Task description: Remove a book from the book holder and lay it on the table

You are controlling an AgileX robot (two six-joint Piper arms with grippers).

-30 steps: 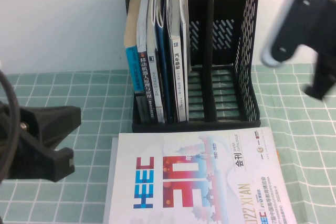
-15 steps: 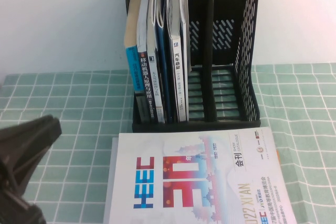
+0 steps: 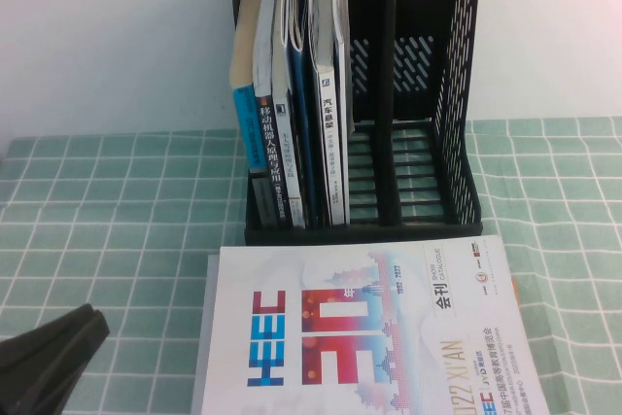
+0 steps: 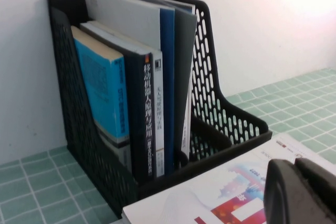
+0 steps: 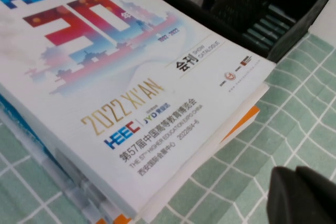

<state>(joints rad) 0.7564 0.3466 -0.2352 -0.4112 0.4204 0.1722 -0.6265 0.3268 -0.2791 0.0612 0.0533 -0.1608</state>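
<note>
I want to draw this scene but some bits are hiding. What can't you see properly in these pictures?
- The book: high view's bottom edge cuts off its lower part.
- What lies under it: right wrist view shows only blue, grey, orange and white edges.
- Left gripper: a dark corner low on the left in the high view; fingers unclear.
- Right gripper: absent from the high view.
- The book holder: its top is cut off there.

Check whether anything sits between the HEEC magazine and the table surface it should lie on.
Yes. The HEEC magazine lies flat in front of the book holder, but on a stack of other publications, not directly on the table. The left end effector is at the table's near left; the right end effector is near the magazine's corner.
</note>
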